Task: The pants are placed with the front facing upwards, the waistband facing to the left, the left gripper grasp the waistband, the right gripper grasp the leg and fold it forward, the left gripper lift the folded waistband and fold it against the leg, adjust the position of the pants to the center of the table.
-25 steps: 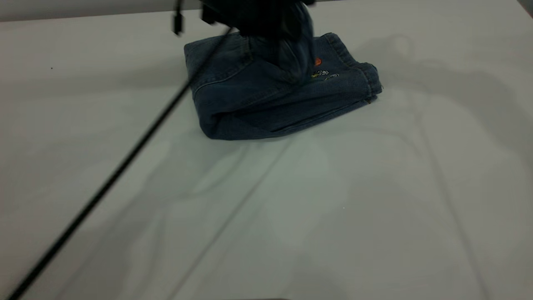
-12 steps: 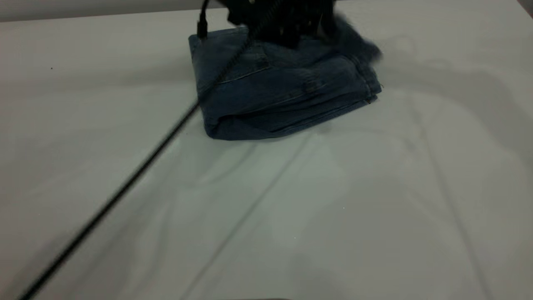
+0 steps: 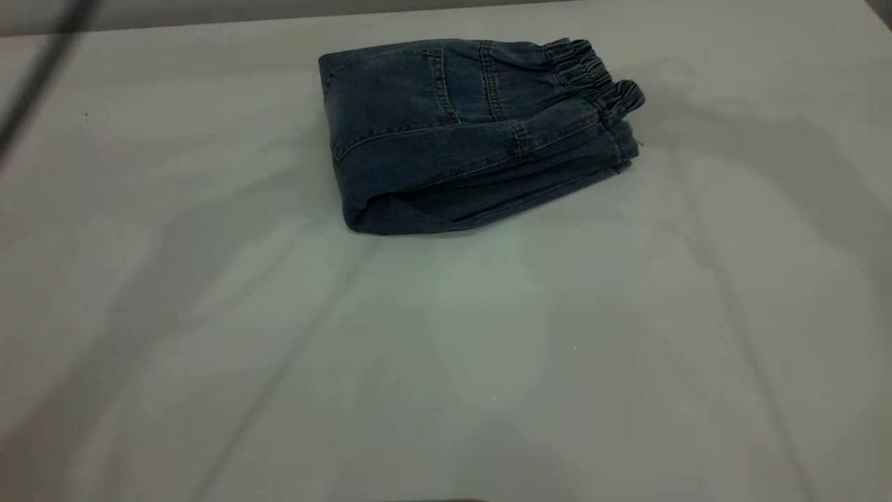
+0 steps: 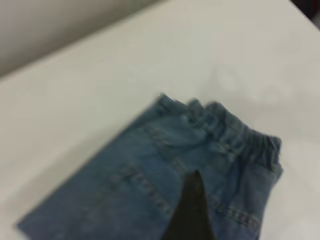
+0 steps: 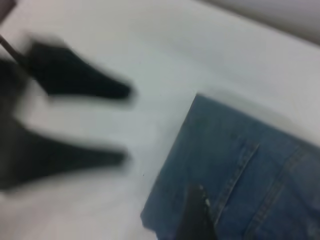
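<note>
The blue denim pants lie folded into a compact stack at the far middle of the white table. The ruffled waistband sits on top along the stack's right end, also seen in the left wrist view. My left gripper hovers off the pants' left, folded edge, open and holding nothing; one of its fingers shows above the denim. My right gripper appears only as a dark tip over the pants' near corner. Neither gripper shows in the exterior view.
A blurred black cable crosses the far left corner in the exterior view. Soft shadows run across the white tabletop in front of the pants. The table's far edge lies just behind the stack.
The left gripper carried the waistband rightward over the legs, let it go and left the exterior view. The cable swung off to the far left. The waistband now rests on the stack.
</note>
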Available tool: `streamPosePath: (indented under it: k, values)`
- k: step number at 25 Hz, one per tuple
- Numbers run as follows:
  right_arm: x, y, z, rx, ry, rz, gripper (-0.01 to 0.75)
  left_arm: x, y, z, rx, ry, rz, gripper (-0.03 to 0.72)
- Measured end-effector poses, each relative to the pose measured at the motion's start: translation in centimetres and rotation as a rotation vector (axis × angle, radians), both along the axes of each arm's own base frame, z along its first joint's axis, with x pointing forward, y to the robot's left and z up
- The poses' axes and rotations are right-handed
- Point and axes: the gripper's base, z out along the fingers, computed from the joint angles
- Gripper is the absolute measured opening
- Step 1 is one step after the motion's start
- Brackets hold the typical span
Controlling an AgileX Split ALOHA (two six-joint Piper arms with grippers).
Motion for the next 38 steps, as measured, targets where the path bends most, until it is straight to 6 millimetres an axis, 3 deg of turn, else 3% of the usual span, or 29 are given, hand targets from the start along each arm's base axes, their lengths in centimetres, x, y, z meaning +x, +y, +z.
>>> streamPosePath:
  k: [3, 7, 13, 16, 20, 26, 33, 38]
  values:
    - [-0.2, 3.4, -3.0, -0.158, 0.036, 0.023, 0.488, -0.7, 2.1, 2.9, -0.028, -0.037, 0.036, 0.572]
    - [-0.9, 8.3, -7.5, -0.385, 0.072, -0.037, 0.488, -2.3, 2.7, 6.1, -0.05, -0.096, 0.031, 0.571]
    - [-2.3, 13.9, -14.8, -0.583, 0.079, -0.014, 0.488, -3.7, 2.6, 7.6, -0.064, -0.099, -0.013, 0.571]
    - [-2.3, 14.8, -18.8, -0.648, 0.09, -0.022, 0.488, -4.0, 2.4, 7.5, -0.063, -0.069, -0.048, 0.571]
    - [-1.8, 14.0, -22.6, -0.733, 0.117, -0.081, 0.488, -4.4, 2.2, 7.3, -0.062, -0.035, -0.089, 0.571]
    - [-2.4, 13.9, -23.7, -0.725, 0.226, -0.119, 0.488, -4.6, 2.1, 7.1, -0.058, -0.015, -0.114, 0.571]
    - [-4.4, 15.7, -23.8, -0.484, 0.551, -0.194, 0.488, -4.9, 2.0, 7.0, -0.056, 0.006, -0.14, 0.571]
    - [-4.8, 16.1, -23.7, -0.441, 0.604, -0.201, 0.488, -5.0, 1.9, 6.9, -0.055, 0.021, -0.158, 0.571]
